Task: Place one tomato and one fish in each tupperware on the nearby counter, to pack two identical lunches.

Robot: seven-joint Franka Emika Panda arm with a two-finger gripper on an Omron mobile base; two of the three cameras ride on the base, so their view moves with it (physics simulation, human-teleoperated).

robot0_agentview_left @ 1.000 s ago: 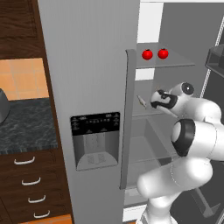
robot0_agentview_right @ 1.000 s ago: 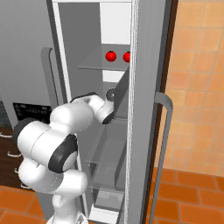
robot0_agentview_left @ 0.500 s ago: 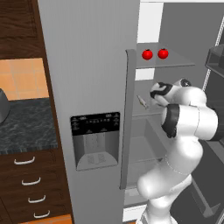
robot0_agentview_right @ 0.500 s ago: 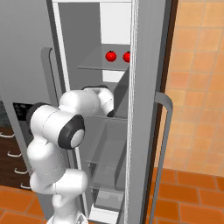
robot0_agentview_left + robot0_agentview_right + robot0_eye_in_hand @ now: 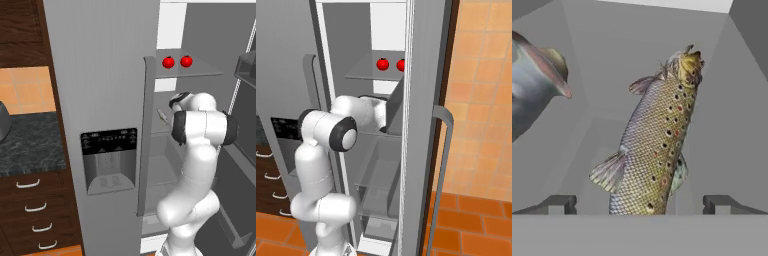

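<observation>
Left base view: the white arm rises from the lower right and bends into the open fridge point(image 5: 110, 75), its hand buried in the compartment below the glass shelf point(image 5: 187, 71) so that the fingers are hidden behind the wrist. Two tomatoes point(image 5: 168, 62) sit side by side on that shelf, close together but apart, above the arm. A thin sliver of a fish point(image 5: 162, 115) pokes out just left of the arm, beside the door edge. To the far left lies the speckled counter point(image 5: 30, 145) over dark drawers point(image 5: 30, 210) with curved silver handles. Right base view: the arm comes up from the lower left and reaches rightward into the fridge interior, its wrist lost behind the door edge; the two tomatoes show on the shelf above it. Hand view: the gripper point(image 5: 640, 204) has its jaws spread wide, one dark tip at the lower left and one at the lower right, and a spotted brown-silver fish lies lengthwise between them, its tail end nearest the camera and its head pointing away; neither tip touches it. Part of a second, greyer fish point(image 5: 537, 80) enters at the upper left.
</observation>
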